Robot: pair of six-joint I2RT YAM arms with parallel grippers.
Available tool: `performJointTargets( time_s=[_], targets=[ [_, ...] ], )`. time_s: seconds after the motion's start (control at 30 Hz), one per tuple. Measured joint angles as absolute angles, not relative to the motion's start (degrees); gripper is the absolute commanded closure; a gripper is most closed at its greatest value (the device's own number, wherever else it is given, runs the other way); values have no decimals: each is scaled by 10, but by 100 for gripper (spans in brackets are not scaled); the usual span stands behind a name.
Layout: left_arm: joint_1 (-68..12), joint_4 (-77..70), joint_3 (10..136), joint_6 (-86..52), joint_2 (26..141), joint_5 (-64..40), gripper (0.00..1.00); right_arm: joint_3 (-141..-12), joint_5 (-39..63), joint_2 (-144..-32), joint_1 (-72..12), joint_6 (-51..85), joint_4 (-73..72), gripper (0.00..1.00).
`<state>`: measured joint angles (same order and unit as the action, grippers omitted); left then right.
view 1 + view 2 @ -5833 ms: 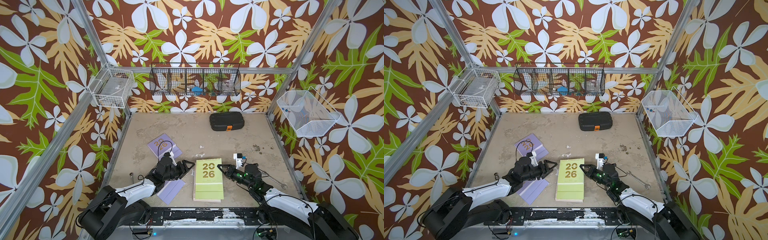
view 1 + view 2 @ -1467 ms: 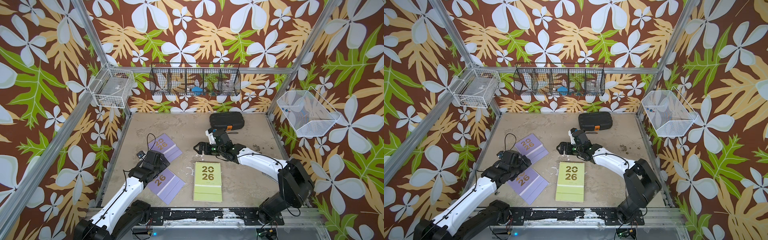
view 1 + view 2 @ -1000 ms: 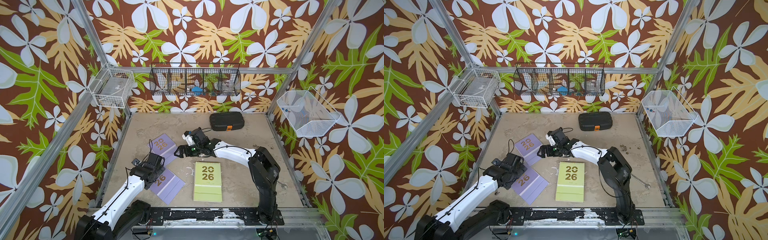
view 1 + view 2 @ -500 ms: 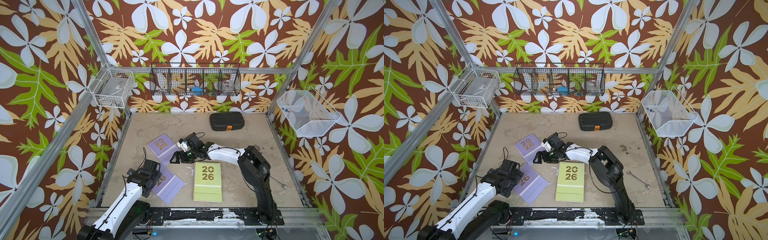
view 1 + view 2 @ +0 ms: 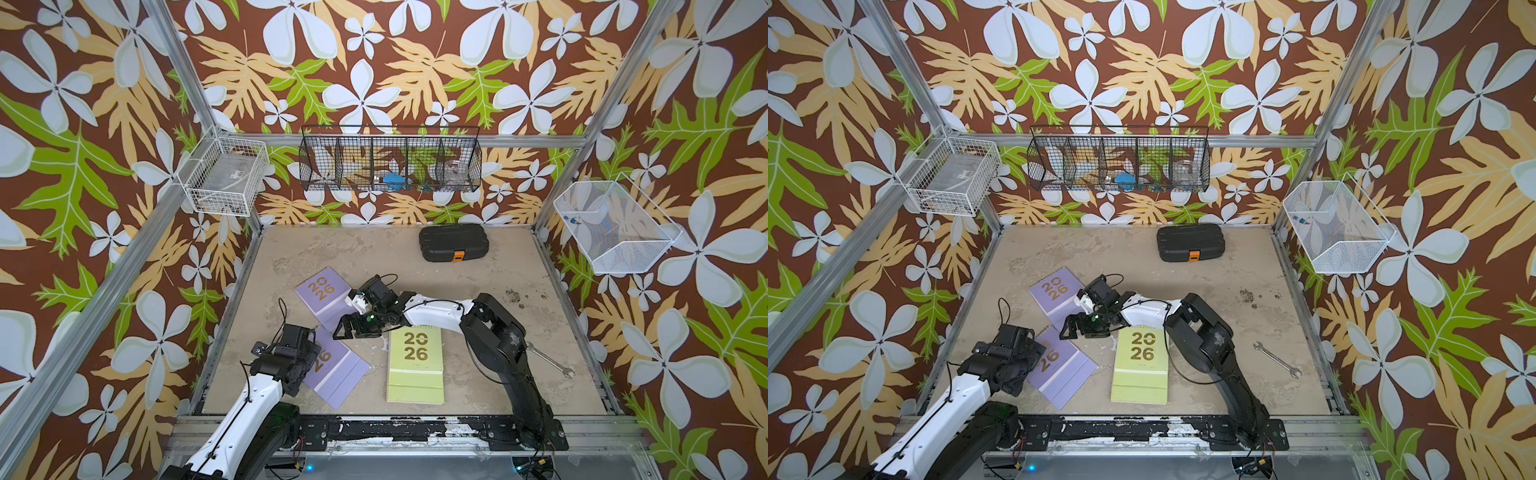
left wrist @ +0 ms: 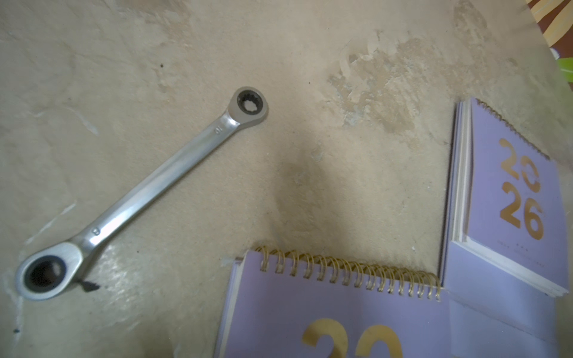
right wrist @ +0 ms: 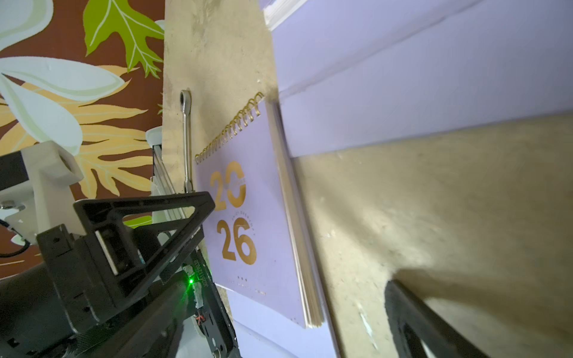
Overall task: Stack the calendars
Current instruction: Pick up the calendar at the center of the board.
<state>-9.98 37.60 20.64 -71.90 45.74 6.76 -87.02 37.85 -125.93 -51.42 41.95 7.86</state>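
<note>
Three calendars lie flat on the desk (image 5: 478, 270), covers up, each with a gold "2026". The far lilac calendar (image 5: 322, 291) lies askew just beyond the right fingers (image 5: 345, 328). The near lilac calendar (image 5: 338, 372) lies just on their other side, its spiral corner meeting the far one's base flap. The lime green calendar (image 5: 415, 365) lies beside the fingers, square to the desk's front edge.

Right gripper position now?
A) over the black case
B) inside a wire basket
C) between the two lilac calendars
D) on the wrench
C: in both top views the right gripper sits open, low over the table, between the far lilac calendar and the near lilac calendar, well short of the black case.
</note>
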Motion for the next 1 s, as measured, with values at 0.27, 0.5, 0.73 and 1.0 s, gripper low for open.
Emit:
performJointTargets(
  time_s=[0.27,0.5,0.73,1.0],
  targets=[
    [-88,337,193,-719,453,60,0,-891,415,-1290,-518,432,55,7],
    [-83,303,182,-719,446,51,1,-879,448,-1301,-517,444,15,17],
    [-80,269,173,-719,447,43,1,-843,495,-1291,-521,485,-33,25],
    [-79,266,177,-719,446,40,1,-829,509,-1261,-518,518,-67,43]
  ],
)
